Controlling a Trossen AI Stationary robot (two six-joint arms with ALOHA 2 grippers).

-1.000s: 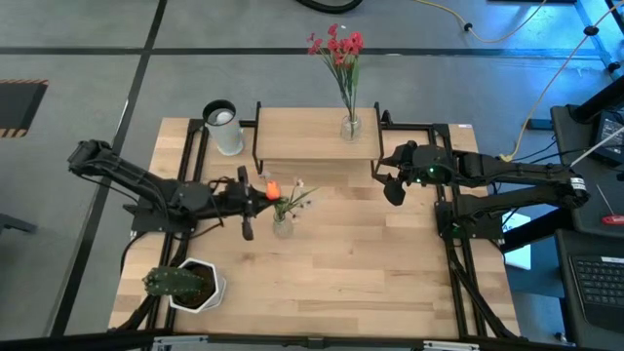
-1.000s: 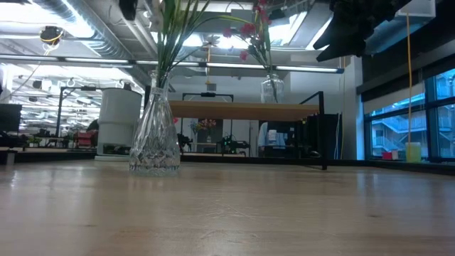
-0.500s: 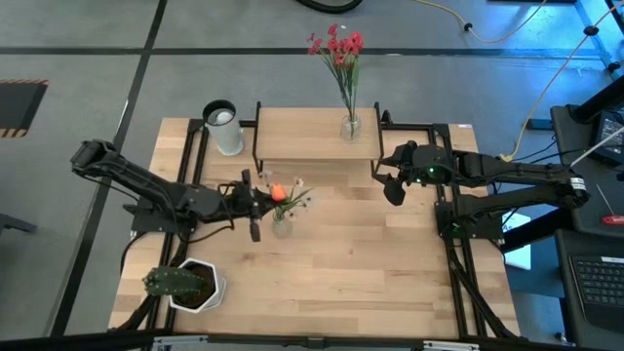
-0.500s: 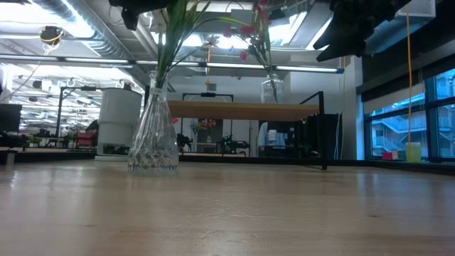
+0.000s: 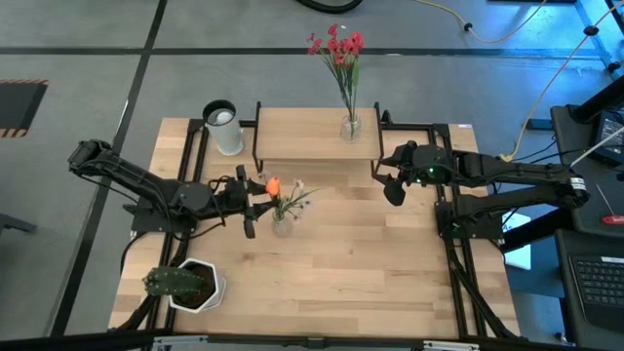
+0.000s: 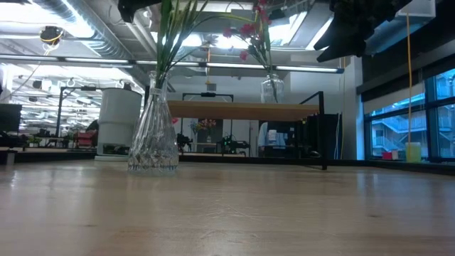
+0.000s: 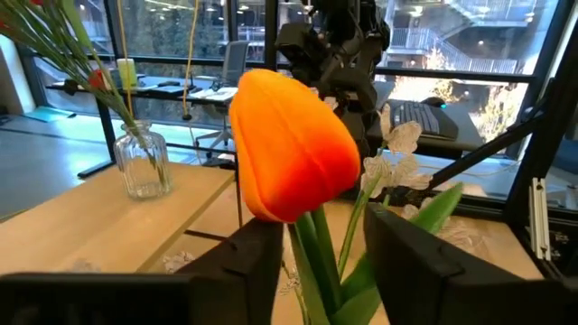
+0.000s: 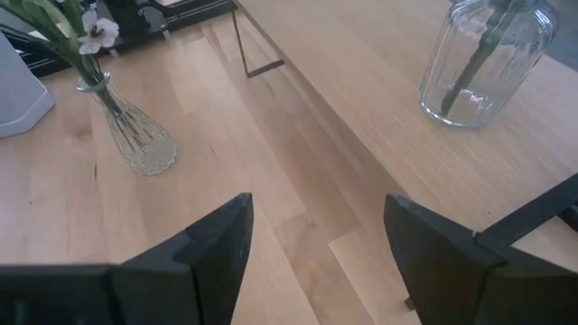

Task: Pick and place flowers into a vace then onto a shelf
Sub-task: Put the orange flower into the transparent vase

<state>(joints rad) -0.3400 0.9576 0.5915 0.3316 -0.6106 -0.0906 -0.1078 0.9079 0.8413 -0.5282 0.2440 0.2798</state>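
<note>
The left gripper (image 5: 252, 203) hung just beside the cut-glass vase (image 5: 282, 227) on the table (image 5: 370, 273), its fingers (image 7: 248, 262) parted with the stems between them, gripping nothing. The orange tulip (image 7: 293, 149) and white-flowered sprig (image 7: 393, 158) stood in that vase, directly ahead of the fingers. The right gripper (image 5: 390, 185) waited released near the shelf (image 5: 302, 136), where a jar (image 5: 350, 127) held red flowers (image 5: 338, 46).

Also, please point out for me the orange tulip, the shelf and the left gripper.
orange tulip (image 7: 293, 149), left wrist view, middle of the flower head.
shelf (image 5: 302, 136), high view, bare wood of its top board.
left gripper (image 5: 250, 207), high view, midway between its fingertips, beside the vase.
</note>
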